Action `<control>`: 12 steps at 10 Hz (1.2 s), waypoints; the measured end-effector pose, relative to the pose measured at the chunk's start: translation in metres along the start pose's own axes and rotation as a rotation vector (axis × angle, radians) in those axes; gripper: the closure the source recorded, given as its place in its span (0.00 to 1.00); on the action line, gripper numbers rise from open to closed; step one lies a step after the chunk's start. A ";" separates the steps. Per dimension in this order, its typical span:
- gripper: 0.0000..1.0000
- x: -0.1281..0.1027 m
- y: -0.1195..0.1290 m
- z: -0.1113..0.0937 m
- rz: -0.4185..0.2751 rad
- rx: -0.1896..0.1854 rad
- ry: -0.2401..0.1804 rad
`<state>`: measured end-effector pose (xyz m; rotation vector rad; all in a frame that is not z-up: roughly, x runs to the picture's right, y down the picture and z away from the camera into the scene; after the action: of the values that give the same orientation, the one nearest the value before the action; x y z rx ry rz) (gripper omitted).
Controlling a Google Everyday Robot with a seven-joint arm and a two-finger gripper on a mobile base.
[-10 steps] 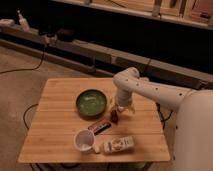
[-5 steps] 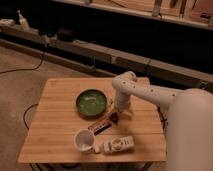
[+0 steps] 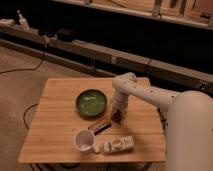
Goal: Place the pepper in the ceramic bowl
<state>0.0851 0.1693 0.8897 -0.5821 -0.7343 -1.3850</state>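
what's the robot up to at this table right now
A white robot arm reaches over a wooden table. Its gripper is down at the tabletop just right of the green ceramic bowl, at a small dark thing that is probably the pepper. The bowl looks empty. A white mug, a brown packet and a white bottle lie nearby.

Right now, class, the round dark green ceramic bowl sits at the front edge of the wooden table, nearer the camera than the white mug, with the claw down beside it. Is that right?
Not quite. The camera view shows the round dark green ceramic bowl behind the white mug, nearer mid-table. The claw is indeed down beside the bowl, to its right.
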 end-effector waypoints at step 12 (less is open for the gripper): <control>0.56 0.040 -0.080 -0.118 -0.173 0.095 0.139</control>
<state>0.0208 0.0456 0.8380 -0.3506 -0.7467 -1.5247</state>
